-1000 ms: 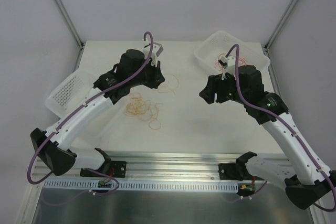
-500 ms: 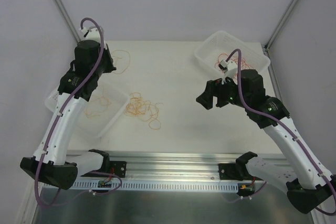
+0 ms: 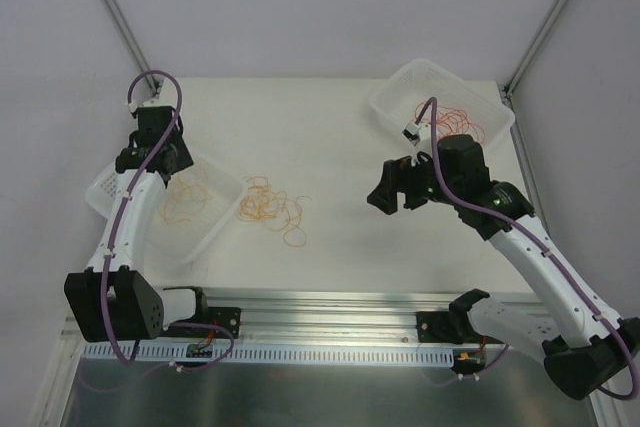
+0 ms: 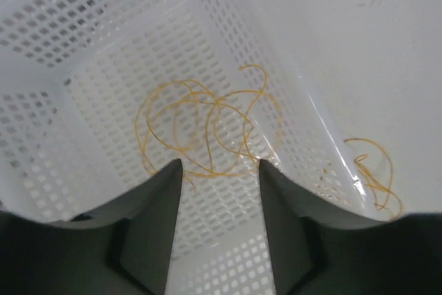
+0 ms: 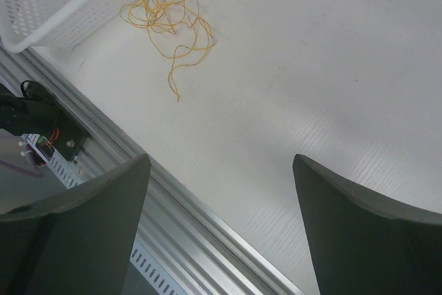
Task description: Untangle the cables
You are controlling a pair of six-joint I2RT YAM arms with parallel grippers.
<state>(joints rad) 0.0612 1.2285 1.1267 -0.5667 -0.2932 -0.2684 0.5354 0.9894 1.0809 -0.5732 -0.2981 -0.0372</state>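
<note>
Cables (image 4: pixel 207 101) — some in basket (image 4: pixel 103 32) | left claw (image 4: pixel 219 170) agape | right claw (image 5: pixel 221 164) agape

site: robot lab test cell | walls: plain white panels (image 3: pixel 330 7) on aluminium corner posts (image 3: pixel 113 9) box me in | bench: bare white table (image 3: pixel 330 137) | mount: my bases bolted to an aluminium rail (image 3: pixel 330 309), small exposed circuit board (image 5: pixel 43 144) beside it | fittings: white perforated plastic baskets (image 4: pixel 103 12)

We note a white table (image 3: pixel 340 137) with a matte, lightly scuffed top. Plain pale grey walls (image 3: pixel 330 7) enclose the table at its back and both sides. A left post (image 3: pixel 116 15) and a right post (image 3: pixel 556 17), both metal, slant up from the table's far corners. An aluminium rail (image 3: pixel 330 302) borders its near edge. Lighting is soft and even.
</note>
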